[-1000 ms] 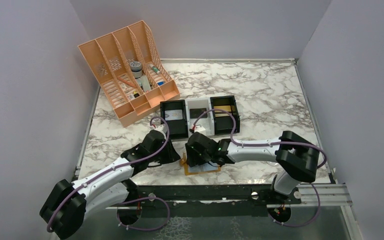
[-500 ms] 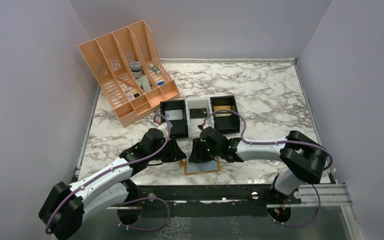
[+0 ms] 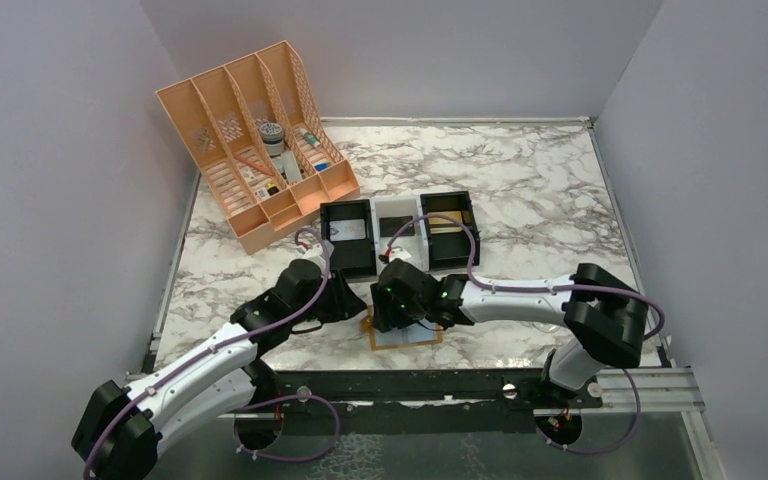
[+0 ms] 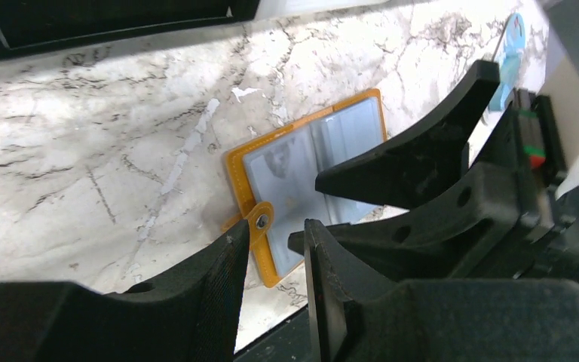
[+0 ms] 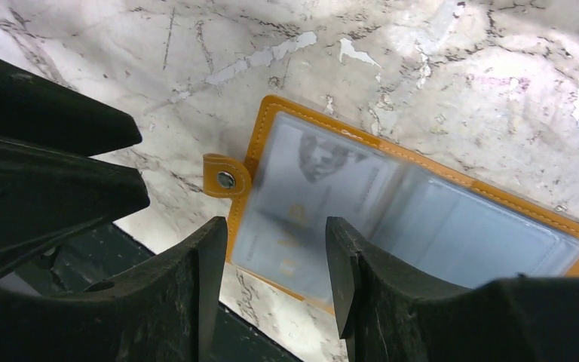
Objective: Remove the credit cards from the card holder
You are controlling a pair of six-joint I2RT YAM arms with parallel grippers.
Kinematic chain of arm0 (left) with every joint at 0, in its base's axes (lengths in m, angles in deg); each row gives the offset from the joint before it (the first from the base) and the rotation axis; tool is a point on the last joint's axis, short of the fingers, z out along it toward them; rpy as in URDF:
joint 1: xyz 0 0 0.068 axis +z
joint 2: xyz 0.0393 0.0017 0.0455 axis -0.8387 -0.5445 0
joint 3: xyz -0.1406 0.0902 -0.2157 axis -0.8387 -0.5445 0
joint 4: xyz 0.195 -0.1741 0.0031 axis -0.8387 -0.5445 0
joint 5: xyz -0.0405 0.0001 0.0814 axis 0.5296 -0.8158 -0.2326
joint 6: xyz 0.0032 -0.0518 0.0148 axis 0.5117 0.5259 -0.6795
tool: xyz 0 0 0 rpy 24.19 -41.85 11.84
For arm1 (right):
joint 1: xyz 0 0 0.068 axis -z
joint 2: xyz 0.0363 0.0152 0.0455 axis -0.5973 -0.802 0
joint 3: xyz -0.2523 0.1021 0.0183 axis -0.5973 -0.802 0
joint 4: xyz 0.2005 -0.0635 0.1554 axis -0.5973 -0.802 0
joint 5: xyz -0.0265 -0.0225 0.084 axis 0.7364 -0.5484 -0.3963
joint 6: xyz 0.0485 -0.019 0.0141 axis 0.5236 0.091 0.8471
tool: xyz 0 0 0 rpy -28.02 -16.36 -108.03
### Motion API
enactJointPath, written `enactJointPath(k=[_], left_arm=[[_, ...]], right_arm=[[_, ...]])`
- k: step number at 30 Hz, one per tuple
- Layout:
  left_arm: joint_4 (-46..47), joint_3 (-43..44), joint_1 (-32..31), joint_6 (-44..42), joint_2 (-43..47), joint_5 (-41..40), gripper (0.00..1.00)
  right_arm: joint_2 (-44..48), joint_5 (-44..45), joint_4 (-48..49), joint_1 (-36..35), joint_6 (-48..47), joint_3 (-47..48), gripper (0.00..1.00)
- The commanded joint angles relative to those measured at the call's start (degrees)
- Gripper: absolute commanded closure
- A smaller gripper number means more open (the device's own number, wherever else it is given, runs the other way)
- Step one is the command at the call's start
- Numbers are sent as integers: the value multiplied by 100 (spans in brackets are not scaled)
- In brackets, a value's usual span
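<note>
Left gripper (image 4: 273, 232): I see it slightly parted, snap tab (image 4: 260, 219) just ahead.
Right gripper (image 5: 275, 226): parted wide, open card holder (image 5: 452, 226) beneath.

Half a second ago the right gripper (image 3: 390, 322) sat a bit further back, and more of the card holder (image 3: 415, 338) showed. Now it is over the holder's left half again, like a second ago. The left gripper (image 3: 358, 304) is a tiny bit further from the holder than half a second ago, and a little higher.
</note>
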Motion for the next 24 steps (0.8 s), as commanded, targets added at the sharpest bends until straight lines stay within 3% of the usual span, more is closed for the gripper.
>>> enactJointPath(k=[1,9,12,21,24], left_arm=[[-354,117,-38,68,275,-508,64],[-545,93,-36,70,438,-609,64],[-542,115,-36,54,415,-624,64],[-551,150,-33,18,347,-572,64],[-544,166,-40,18,303,-552,64]], right_arm=[[-505,825,-861,-210,60,396,48],[-913,1295,-1330,-430,122,810,48],[-1007,1249,-1302,-430,133,812,53],[-1116,1007,-1109,-435,80,743,91],[-1090,855,-953,-430,-17,716,99]])
